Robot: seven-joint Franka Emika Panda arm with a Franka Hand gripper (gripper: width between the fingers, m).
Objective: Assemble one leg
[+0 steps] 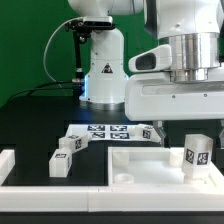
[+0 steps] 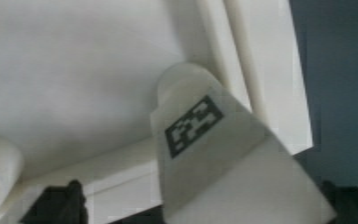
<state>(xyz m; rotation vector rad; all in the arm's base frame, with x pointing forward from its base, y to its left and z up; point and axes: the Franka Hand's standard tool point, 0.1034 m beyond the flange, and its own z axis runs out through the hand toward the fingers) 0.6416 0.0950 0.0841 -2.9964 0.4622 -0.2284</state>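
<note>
A leg (image 1: pixel 196 152) stands upright on a corner of the white panel (image 1: pixel 140 162).

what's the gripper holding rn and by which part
nothing: the small white tagged block leg stands just under the gripper, whose fingertips are open

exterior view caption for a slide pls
franka arm over a tagged leg upright on the white panel, spare legs near the marker board on the black table

arm base (image 1: pixel 103 62): white, dark triangle mark | cable (image 1: pixel 62 45): black | wrist flange (image 1: pixel 196 52): grey | wrist housing (image 1: pixel 170 100): white, boxy
</note>
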